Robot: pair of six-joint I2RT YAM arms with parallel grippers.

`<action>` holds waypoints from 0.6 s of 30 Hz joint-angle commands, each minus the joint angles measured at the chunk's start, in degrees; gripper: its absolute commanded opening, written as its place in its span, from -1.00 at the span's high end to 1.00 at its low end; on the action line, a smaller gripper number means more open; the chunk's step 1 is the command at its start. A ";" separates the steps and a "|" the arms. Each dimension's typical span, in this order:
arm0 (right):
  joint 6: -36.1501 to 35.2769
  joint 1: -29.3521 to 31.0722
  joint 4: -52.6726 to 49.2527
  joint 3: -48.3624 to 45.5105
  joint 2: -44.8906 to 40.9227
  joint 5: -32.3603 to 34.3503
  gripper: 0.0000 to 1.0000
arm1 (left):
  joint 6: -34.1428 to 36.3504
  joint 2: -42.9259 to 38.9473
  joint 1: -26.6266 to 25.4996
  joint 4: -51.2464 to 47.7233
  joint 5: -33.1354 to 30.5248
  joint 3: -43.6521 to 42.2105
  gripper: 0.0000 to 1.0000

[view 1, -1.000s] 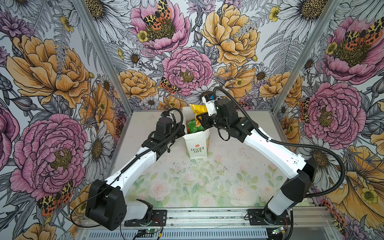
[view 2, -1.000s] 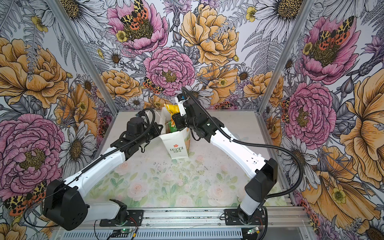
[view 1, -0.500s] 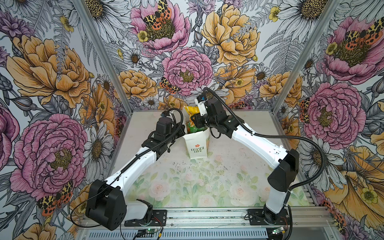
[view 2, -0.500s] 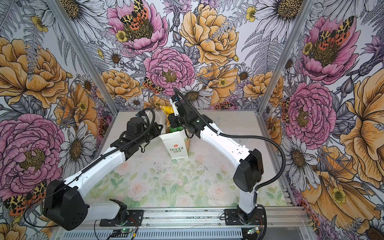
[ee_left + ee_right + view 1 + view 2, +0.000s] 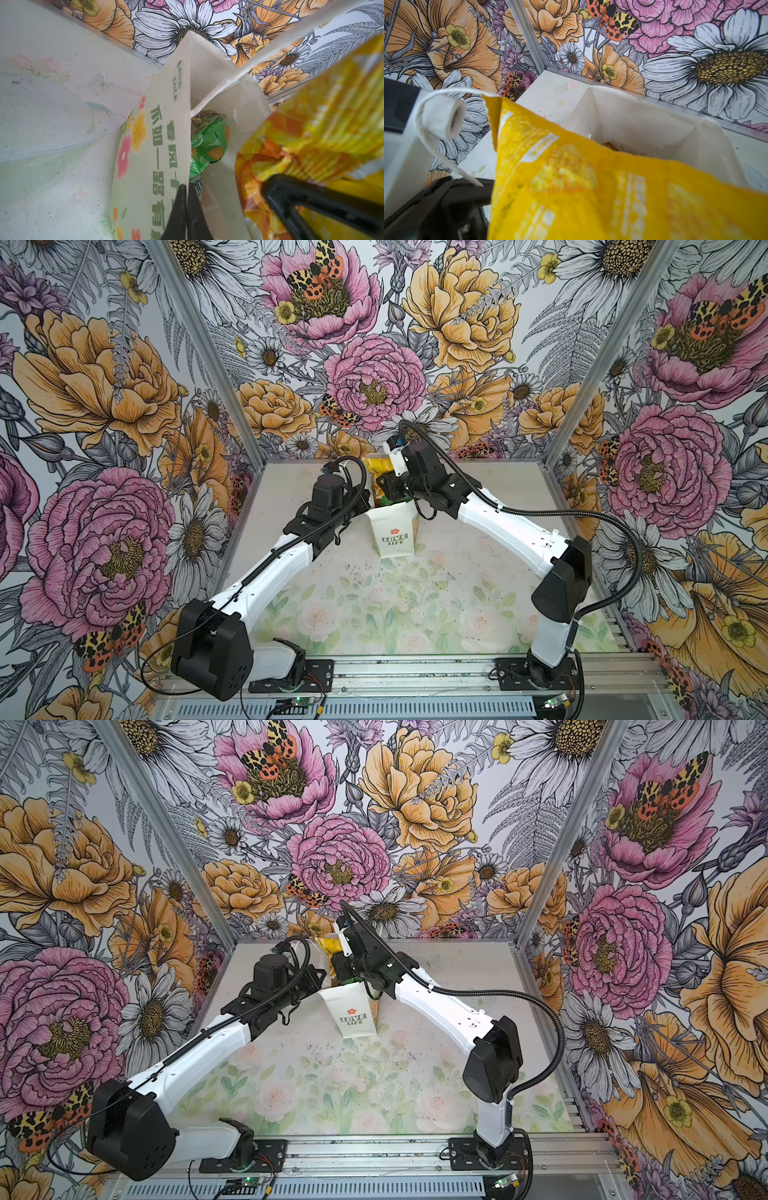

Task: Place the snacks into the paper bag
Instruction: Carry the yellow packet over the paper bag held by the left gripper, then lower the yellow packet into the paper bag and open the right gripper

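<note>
The yellow packet [image 5: 571, 176] hangs tilted over the mouth of the paper bag [image 5: 392, 531], which stands upright toward the back of the worktop [image 5: 457, 601] with a green packet [image 5: 207, 143] already inside. The right pincer [image 5: 384, 485] grasps the yellow packet, poised to drop it. The left pincer [image 5: 186, 199] is clenched on the bag's wide wall, apparently to hold the mouth open and steady.
</note>
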 commanded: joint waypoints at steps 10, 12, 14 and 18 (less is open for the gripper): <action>0.50 1.07 0.93 -4.39 -2.80 1.37 0.25 | 0.45 -0.84 -0.19 1.84 0.25 1.13 1.00; 0.53 1.10 0.93 -4.82 -3.33 1.48 0.24 | 0.44 -0.76 -0.19 1.90 0.21 1.13 1.00; 0.53 1.17 0.84 -5.20 -3.78 1.47 0.24 | 0.44 -0.67 -0.23 1.98 0.37 1.22 1.00; 0.87 1.35 -0.12 -5.14 -4.32 1.47 0.24 | 0.44 -0.40 -0.25 2.11 0.54 1.22 1.00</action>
